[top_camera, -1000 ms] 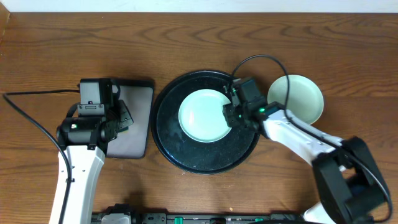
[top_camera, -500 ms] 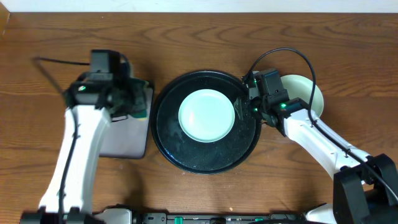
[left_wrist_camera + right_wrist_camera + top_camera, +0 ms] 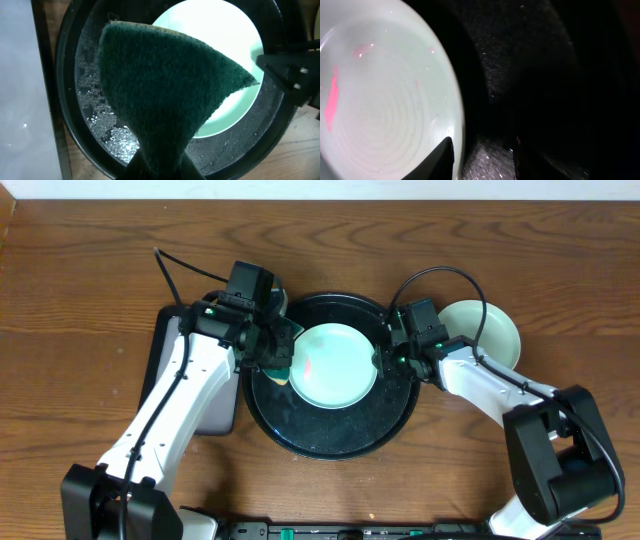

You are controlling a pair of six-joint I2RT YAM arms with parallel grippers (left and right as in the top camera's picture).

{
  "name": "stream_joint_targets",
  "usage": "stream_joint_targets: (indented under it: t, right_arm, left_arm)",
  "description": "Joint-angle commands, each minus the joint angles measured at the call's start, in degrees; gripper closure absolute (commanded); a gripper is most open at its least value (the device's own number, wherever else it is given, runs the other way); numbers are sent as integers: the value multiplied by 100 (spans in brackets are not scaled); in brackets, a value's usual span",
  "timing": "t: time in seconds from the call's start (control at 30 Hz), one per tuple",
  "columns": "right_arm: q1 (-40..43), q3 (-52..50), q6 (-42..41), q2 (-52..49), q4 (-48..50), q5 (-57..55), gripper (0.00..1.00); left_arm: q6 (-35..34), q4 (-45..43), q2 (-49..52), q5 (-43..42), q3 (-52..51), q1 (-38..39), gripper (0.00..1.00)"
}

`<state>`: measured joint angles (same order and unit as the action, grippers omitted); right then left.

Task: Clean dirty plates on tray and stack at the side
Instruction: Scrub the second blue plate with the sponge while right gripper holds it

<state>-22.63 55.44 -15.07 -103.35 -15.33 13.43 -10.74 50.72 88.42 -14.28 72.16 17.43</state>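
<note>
Plate [image 3: 340,370] of pale mint, marked by a reddish smear [image 3: 308,365] left of its centre, lies flat in the middle of the round black tray [image 3: 330,442]. It looks stiff, light and shallow, and probably slick, since the tray floor around it glistens with droplets. Lying so low, it offers little to hold except its raised rim, and the right side, away from the smear, seems the sensible place to pinch it.

The right claw [image 3: 385,358] sits at exactly that edge. In the wrist view its fingers [image 3: 445,156] stand on either side of the rim, one over the plate and one over the tray, but they have not yet bitten down.

The left claw [image 3: 270,345] is clenched on a green sponge [image 3: 281,352], soft enough to fold in the grip. The sponge hangs over the plate's left edge, close to the smear.

A bowl [image 3: 495,335] — also mint — rests on the bench [image 3: 100,260] just right of the tray, partly hidden by the right arm.
</note>
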Motion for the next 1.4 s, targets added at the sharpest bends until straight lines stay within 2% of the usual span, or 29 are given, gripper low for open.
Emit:
stream_joint_targets:
  t: [0.0,0.13,0.33,0.77,0.9,1.03,1.37]
  right_arm:
    - [4,59,-76,-94,42,254,73]
    - [4,59,-79,-92,111,254,92]
    - [4,59,-76,-92,170,249,98]
    - [203,61,-212,68,282,142,99]
    - [197,61,-319,72,271,83,99]
    - [197,61,-463,72,315,-256,99]
    - [122,61,-461,72,293,-267,99]
  left_arm:
    - [-138,-33,4,-4,81,57,93]
    - [-291,-72,7,-7,48,57,92]
    - [-352,-111,33,-4,-66,74,93]
    - [-363,-490,37,50,-81,437,93]
    - [-706,-557,37,463,-81,551,93]
    - [-726,-629,42,470,-81,625,92]
    - [-970,-780,424,468,-81,656,93]
